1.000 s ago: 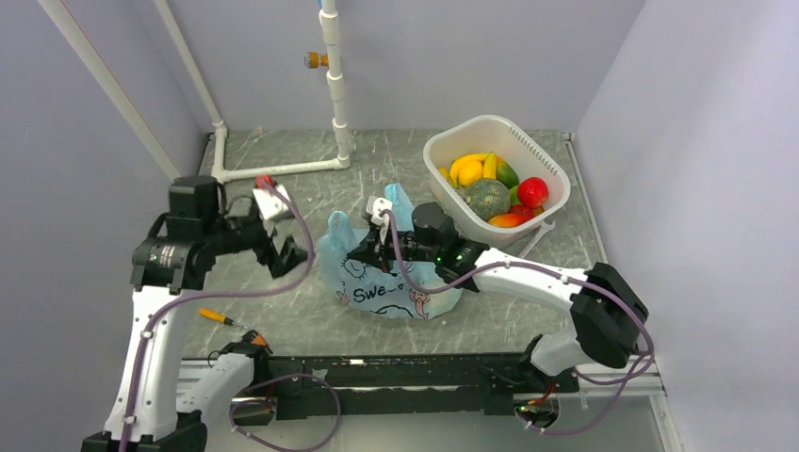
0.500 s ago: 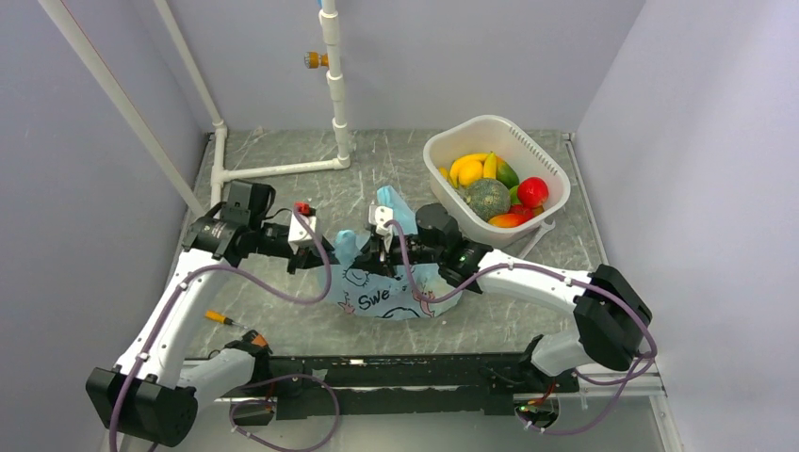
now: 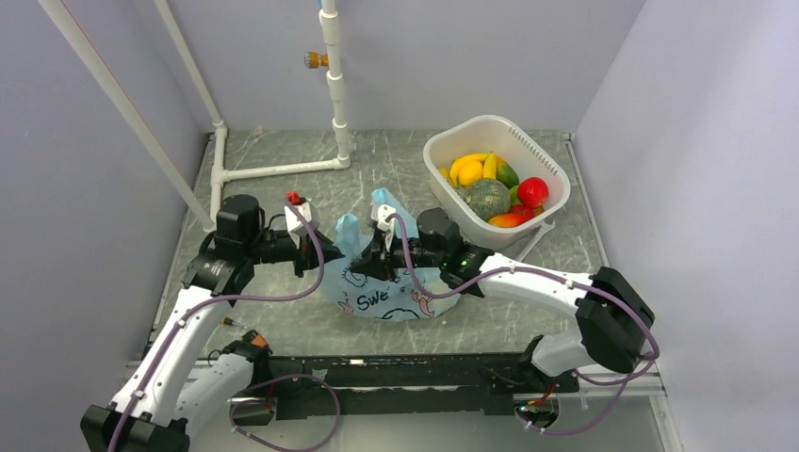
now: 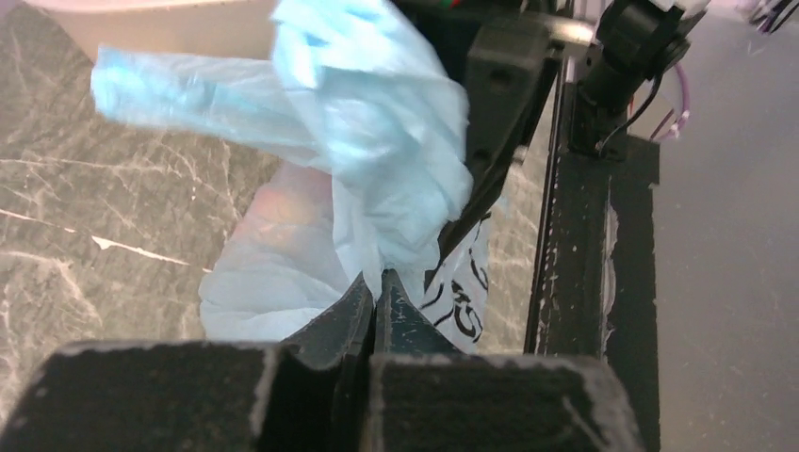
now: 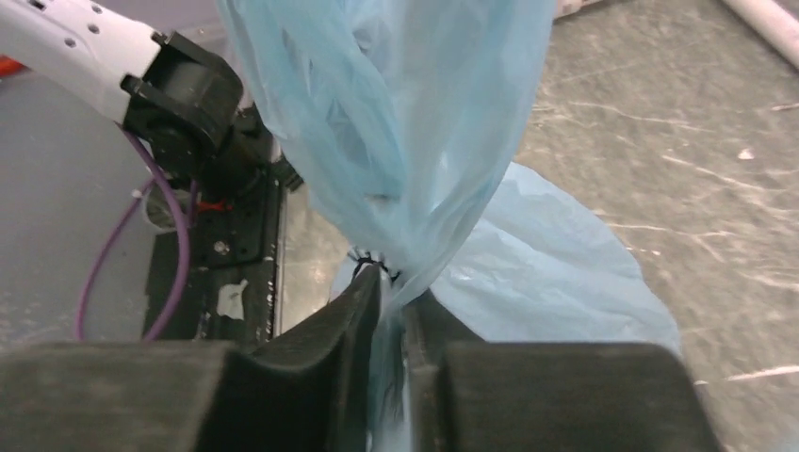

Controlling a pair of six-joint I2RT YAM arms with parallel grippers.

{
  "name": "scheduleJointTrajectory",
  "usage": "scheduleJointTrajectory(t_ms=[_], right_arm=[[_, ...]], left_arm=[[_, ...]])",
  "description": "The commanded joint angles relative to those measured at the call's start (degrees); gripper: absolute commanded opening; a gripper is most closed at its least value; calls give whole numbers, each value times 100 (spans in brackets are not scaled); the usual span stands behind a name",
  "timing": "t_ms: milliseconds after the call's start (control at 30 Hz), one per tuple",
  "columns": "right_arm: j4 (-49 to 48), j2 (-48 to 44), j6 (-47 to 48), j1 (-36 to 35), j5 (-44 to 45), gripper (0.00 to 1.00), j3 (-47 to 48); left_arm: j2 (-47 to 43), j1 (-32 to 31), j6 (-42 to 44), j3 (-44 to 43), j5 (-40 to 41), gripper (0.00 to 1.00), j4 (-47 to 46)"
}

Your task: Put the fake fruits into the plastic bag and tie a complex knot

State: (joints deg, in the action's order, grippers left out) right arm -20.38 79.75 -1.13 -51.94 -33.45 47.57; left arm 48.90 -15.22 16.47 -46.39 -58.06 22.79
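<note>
The light-blue plastic bag (image 3: 384, 292) with dark lettering lies in the middle of the table, its two handle loops standing up. My left gripper (image 3: 327, 254) is shut on the left handle (image 3: 347, 230); the left wrist view shows film pinched between its fingertips (image 4: 380, 282). My right gripper (image 3: 377, 250) is shut on the other handle (image 5: 405, 141), twisted film running down between its fingers. A pinkish shape (image 4: 273, 202) shows through the bag wall. More fake fruits (image 3: 486, 198), yellow, red and a green melon, sit in the white basket. No knot is in view.
The white slotted basket (image 3: 546, 155) stands at the back right. A white pipe frame (image 3: 283, 169) runs along the back left with an upright post (image 3: 337, 85). An orange-handled tool (image 3: 240, 330) lies near the front left, by the black base rail (image 3: 405, 372).
My left arm swung in from the left to the bag and its gripper went from open to shut on the left handle. The right gripper stayed on the other handle, at about the same height.
</note>
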Motion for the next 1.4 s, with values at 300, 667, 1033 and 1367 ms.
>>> scheduleJointTrajectory(t_ms=[300,667,1033,1367], right_arm=[[-593,94,573,-71,-485,0,-60],[-229,-101,687,-68,-35,46,72],[-1271,319,-1294,-886,2493,100,685],[-2148,1483,-537,-1178,4043,95,956]], left_arm=[[1076,-255,2530,-2644,-289,91,3114],[1385,-569,1834,-2846,17,0,3051],[85,-585,-2258,-1262,2422,0,4],[66,-587,-3457,-1254,2393,0,-331]])
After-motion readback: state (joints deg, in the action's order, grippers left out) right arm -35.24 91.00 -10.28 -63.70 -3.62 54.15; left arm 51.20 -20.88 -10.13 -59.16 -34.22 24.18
